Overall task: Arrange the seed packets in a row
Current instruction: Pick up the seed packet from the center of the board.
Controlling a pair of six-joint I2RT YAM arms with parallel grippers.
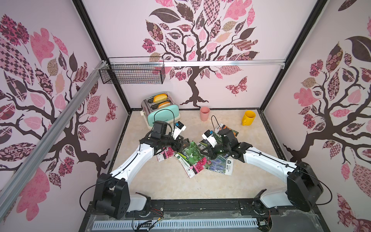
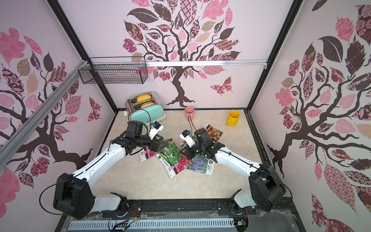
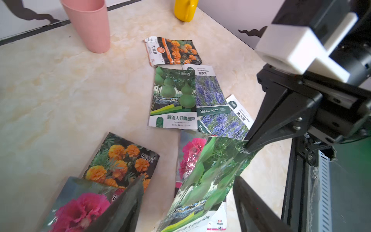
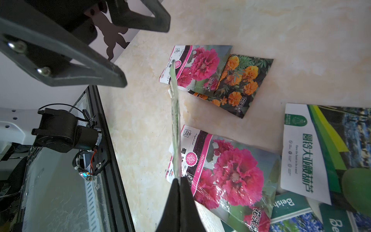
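Several seed packets lie loosely scattered mid-table. My right gripper (image 4: 179, 180) is shut on a corner of a green gourd packet (image 3: 208, 176), which is lifted, tilted and seen edge-on (image 4: 175, 124) in the right wrist view. My left gripper (image 3: 186, 206) is open, its fingers (image 3: 124, 200) wide on either side of that packet's lower end without touching it. Under it lies a pink flower packet (image 4: 230, 172). Another pink flower packet (image 4: 200, 66) overlaps a marigold packet (image 4: 241, 84). Farther off lie a marigold packet (image 3: 174, 50), a second gourd packet (image 3: 174, 98) and two lavender packets (image 3: 208, 90).
A mint toaster (image 1: 160, 112) with bread stands at the back left, with a pink cup (image 1: 204, 113) and a yellow mug (image 1: 248, 117) along the back. A wire basket (image 1: 132, 73) hangs on the wall. Bare tabletop (image 1: 160, 180) stretches in front of the packets.
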